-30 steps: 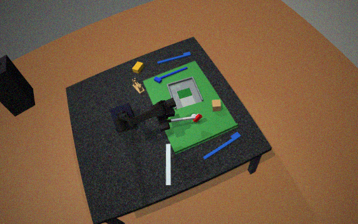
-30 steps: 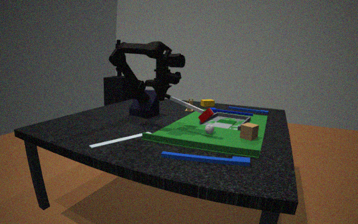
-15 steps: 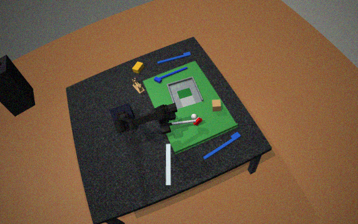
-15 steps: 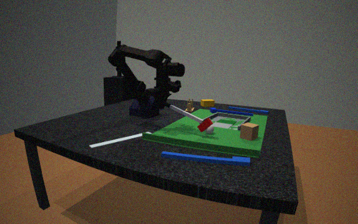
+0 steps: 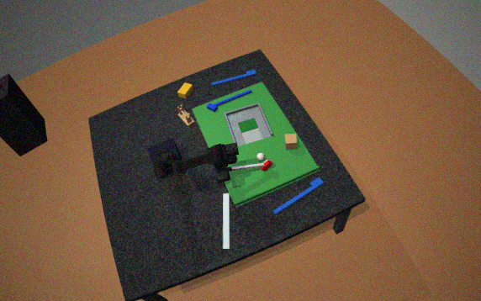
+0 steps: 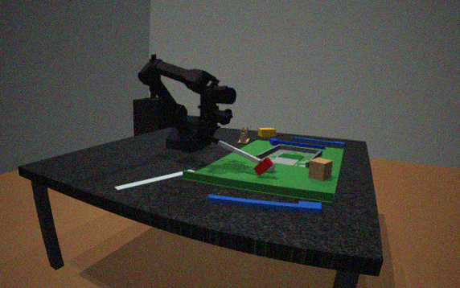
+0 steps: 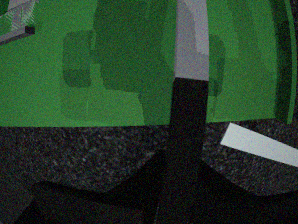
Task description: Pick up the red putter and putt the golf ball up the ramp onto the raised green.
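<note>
Hand (image 5: 229, 166) clamped on the grip end of the red putter (image 5: 253, 166); shaft runs out low over the green mat (image 5: 290, 168), red head down close to the surface. Golf ball (image 5: 261, 156) sits just beside the head, on the side toward the grey ramp (image 5: 253, 136) and the raised green (image 5: 247, 124). Contact between head and ball cannot be told.

Risks, as judged from here:
- Face looks angled, not square to the ramp line; a stroke could send the ball wide, toward the tan block (image 5: 291, 140) or off the mat edge
- Too soft and the ball rolls back down the ramp; too hard and it runs over the small green patch into the grey frame
- Long shaft held at one end may twist in the hand on impact
- Head so low it may scrape the mat and stall

Views:
- Top view gives ball, head and ramp together, so the line can be read
- Exterior view (image 6: 264, 166) shows the head's height and shaft tilt, but the ball is hidden behind the head
- Wrist view shows only the shaft (image 7: 193, 36) leading away over green, a corner of the grey frame, plus a white strip (image 7: 260, 144) on the dark worktop (image 7: 87, 149); no ball, no head
</note>
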You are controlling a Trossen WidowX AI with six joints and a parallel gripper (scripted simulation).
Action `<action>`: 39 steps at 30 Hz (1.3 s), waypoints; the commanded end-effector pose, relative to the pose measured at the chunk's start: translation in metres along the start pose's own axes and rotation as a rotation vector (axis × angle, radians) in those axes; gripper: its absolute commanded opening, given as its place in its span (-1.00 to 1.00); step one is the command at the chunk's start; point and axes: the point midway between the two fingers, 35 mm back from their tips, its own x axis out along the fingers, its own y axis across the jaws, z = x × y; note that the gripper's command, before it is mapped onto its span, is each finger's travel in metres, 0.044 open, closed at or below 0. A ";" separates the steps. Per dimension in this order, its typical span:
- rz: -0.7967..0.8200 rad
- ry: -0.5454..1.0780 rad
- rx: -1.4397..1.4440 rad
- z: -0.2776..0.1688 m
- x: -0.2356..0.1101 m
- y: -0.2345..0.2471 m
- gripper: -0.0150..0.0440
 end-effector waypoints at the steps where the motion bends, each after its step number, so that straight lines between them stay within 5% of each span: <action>1: 0.000 -0.009 0.000 0.000 0.004 -0.001 -0.49; 29: -0.002 -0.010 0.001 0.000 0.007 -0.031 -0.49; 39: 0.019 -0.003 -0.003 0.007 0.010 0.037 -0.49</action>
